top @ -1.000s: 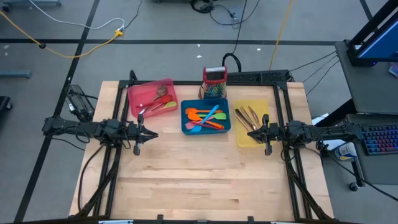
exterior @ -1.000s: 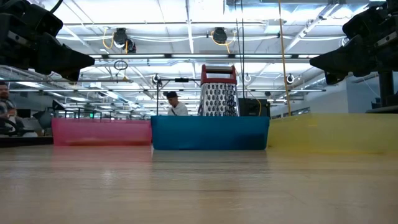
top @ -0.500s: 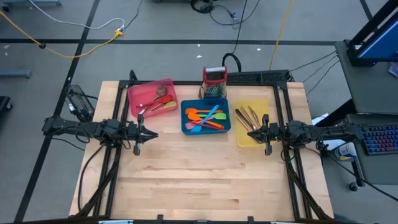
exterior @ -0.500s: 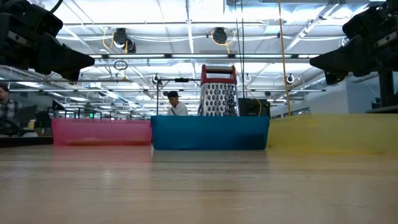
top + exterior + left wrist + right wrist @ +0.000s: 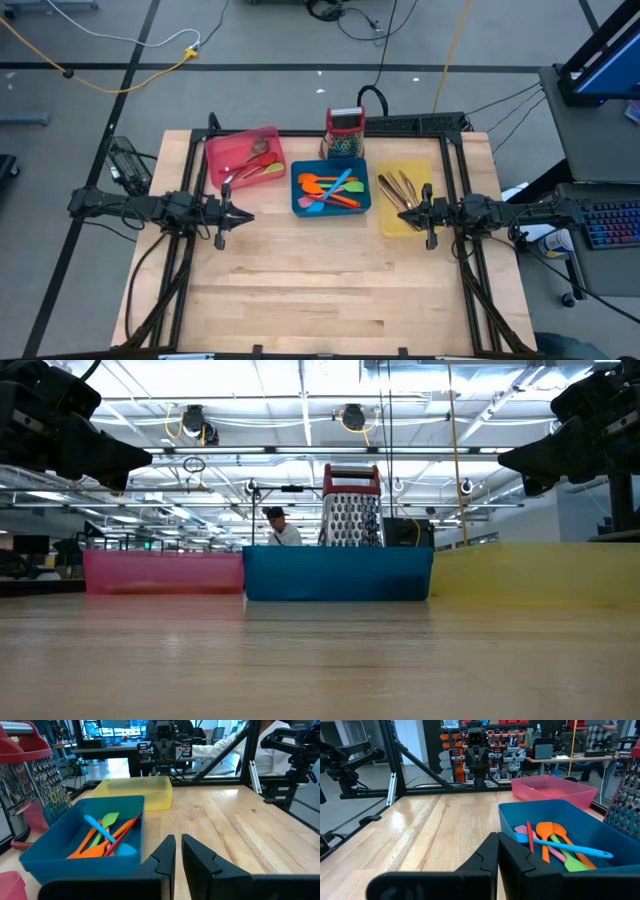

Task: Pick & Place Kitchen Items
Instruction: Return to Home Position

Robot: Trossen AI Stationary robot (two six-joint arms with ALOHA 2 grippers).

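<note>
Orange, green, blue and red silicone utensils (image 5: 328,190) lie in the blue tray (image 5: 305,207); they also show in the left wrist view (image 5: 107,836) and the right wrist view (image 5: 555,845). Red, green and steel utensils (image 5: 255,162) lie in the pink tray (image 5: 218,150). Copper-toned cutlery (image 5: 398,188) lies in the yellow tray (image 5: 432,170). My left gripper (image 5: 246,215) hovers shut and empty, near and left of the blue tray. My right gripper (image 5: 404,213) hovers shut and empty over the yellow tray's near edge.
A steel box grater (image 5: 345,133) with a red handle stands behind the blue tray. The bare wooden table top (image 5: 320,290) stretches toward the near edge. Black frame rails (image 5: 190,180) run along both sides. A person (image 5: 278,525) sits far behind the table.
</note>
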